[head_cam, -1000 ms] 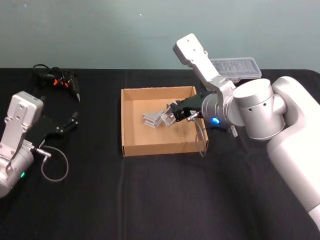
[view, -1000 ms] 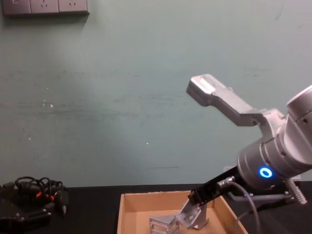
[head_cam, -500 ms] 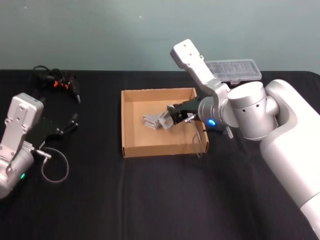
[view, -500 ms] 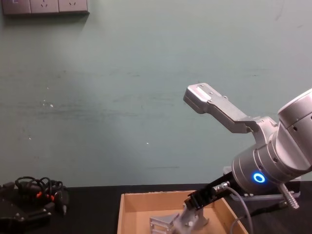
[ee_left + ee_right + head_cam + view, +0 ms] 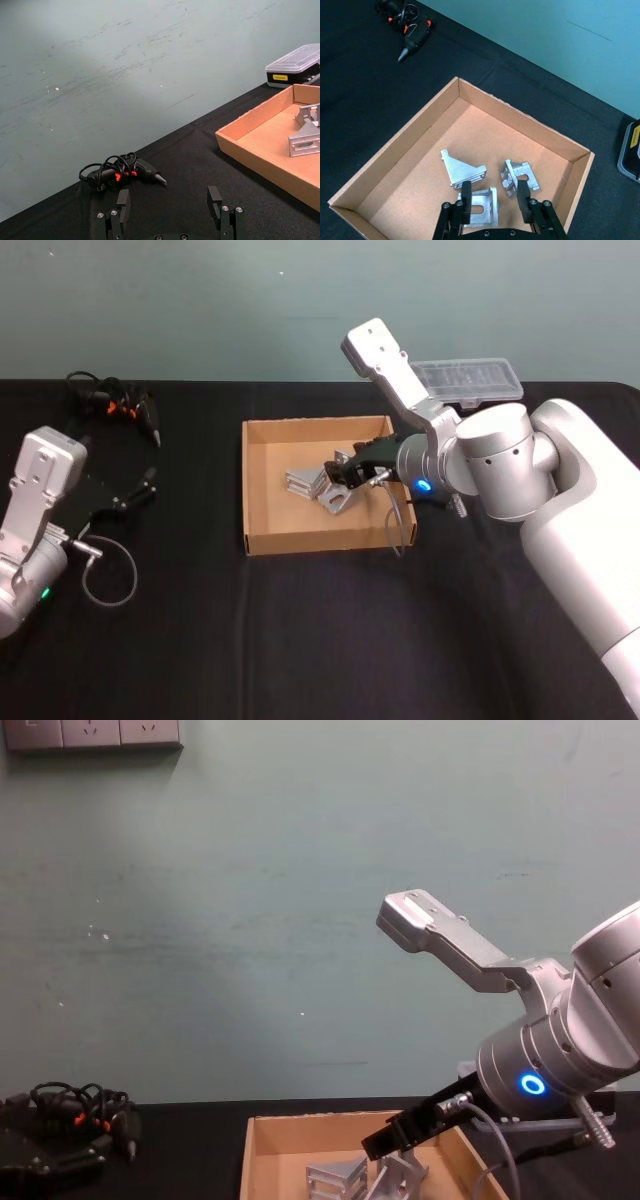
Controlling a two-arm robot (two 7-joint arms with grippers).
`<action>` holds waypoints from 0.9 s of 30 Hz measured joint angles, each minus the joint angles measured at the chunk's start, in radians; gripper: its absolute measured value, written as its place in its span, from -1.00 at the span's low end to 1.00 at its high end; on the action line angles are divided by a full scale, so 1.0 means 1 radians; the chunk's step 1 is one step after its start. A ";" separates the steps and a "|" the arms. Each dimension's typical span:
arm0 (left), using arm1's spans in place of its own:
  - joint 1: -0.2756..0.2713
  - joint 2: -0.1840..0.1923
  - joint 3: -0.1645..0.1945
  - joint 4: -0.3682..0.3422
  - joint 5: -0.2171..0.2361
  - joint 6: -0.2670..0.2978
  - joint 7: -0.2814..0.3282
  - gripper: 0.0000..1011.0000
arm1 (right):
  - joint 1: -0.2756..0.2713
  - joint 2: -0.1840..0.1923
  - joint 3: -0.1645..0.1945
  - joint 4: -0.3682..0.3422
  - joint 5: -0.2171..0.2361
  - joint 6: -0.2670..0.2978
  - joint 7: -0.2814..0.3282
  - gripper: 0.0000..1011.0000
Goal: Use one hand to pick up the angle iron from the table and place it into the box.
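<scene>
My right gripper (image 5: 494, 191) hovers open just above the floor of the tan cardboard box (image 5: 520, 123), holding nothing. An angle iron (image 5: 482, 208), a silver bracket with slots, stands tilted on the box floor directly under the spread fingers. Two more angle irons (image 5: 462, 171) (image 5: 520, 176) rest nearby in the box. From the head view the right gripper (image 5: 347, 471) sits over the box (image 5: 246, 480) centre, with the freed angle iron (image 5: 336, 497) below it. My left gripper (image 5: 169, 198) is open and parked at the table's left (image 5: 148, 483).
A black case with a clear lid (image 5: 470, 378) stands behind the box to the right. A glue gun with coiled cable (image 5: 115, 400) lies at the back left. A loop of grey cable (image 5: 105, 578) hangs by the left arm.
The right gripper lowered the angle iron into the box and opened. The piece now stands tilted on the box floor. The left arm stayed put.
</scene>
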 joint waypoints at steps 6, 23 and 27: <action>0.000 0.000 0.000 0.000 0.000 0.000 0.000 1.00 | -0.001 0.001 0.000 -0.001 0.000 0.001 0.000 0.44; 0.000 0.000 0.000 0.000 0.000 0.000 0.000 1.00 | -0.042 0.009 0.028 -0.055 -0.015 -0.015 0.000 0.98; 0.000 0.000 0.000 0.000 0.000 0.000 0.000 1.00 | -0.086 0.019 0.052 -0.108 -0.016 -0.047 -0.004 0.98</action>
